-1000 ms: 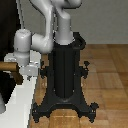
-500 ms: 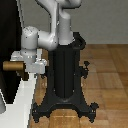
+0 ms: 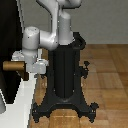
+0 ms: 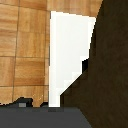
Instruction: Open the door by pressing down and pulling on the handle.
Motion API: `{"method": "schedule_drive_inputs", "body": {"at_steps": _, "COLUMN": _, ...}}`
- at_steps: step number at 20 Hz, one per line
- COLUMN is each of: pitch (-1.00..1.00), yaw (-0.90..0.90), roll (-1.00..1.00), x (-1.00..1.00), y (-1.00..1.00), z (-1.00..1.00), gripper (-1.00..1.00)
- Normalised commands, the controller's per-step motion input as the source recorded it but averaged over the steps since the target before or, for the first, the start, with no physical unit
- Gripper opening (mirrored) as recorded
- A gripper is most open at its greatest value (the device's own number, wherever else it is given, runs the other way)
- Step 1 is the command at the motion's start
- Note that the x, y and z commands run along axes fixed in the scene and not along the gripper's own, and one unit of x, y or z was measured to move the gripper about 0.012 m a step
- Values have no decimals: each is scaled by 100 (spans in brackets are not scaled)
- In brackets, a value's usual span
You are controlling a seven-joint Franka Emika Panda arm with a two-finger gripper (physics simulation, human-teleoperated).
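Observation:
The door [image 3: 7, 35] is the tall dark panel at the exterior view's left, and it also fills one side of the wrist view [image 4: 107, 60]. The tan handle [image 3: 11, 65] sticks out of it as a short bar. My gripper [image 3: 24, 70] sits right at the bar's free end, level with it and touching or nearly touching. Its dark fingers are too small and blurred to show whether they are open or shut. In the wrist view the handle is hidden, and only a dark grey strip of the gripper shows.
The white door frame [image 3: 22, 102] stands beside the panel and shows in the wrist view [image 4: 67, 50]. My arm's black pedestal [image 3: 65, 70] rises from a wide black foot on the wooden floor [image 3: 107, 75].
My gripper has shifted slightly sideways, staying at about the handle's level. The handle and the door have moved to the right.

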Motion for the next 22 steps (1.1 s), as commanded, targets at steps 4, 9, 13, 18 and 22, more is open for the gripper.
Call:
{"method": "schedule_drive_inputs", "body": {"at_steps": 4, "pitch": 0, "yaw": 0, "roll": 0, "x": 0, "y": 50, "z": -25, "gripper": 100}}
{"method": "schedule_drive_inputs", "body": {"at_steps": 9, "pitch": 0, "yaw": 0, "roll": 0, "x": 0, "y": 0, "z": -20, "gripper": 100}}
{"method": "schedule_drive_inputs", "body": {"at_steps": 13, "pitch": 0, "yaw": 0, "roll": 0, "x": 0, "y": 0, "z": 0, "gripper": 100}}
{"method": "schedule_drive_inputs", "body": {"at_steps": 18, "pitch": 0, "yaw": 0, "roll": 0, "x": 0, "y": 0, "z": -20, "gripper": 100}}
{"method": "schedule_drive_inputs", "body": {"at_steps": 22, "pitch": 0, "yaw": 0, "roll": 0, "x": 0, "y": 75, "z": 0, "gripper": 100}}
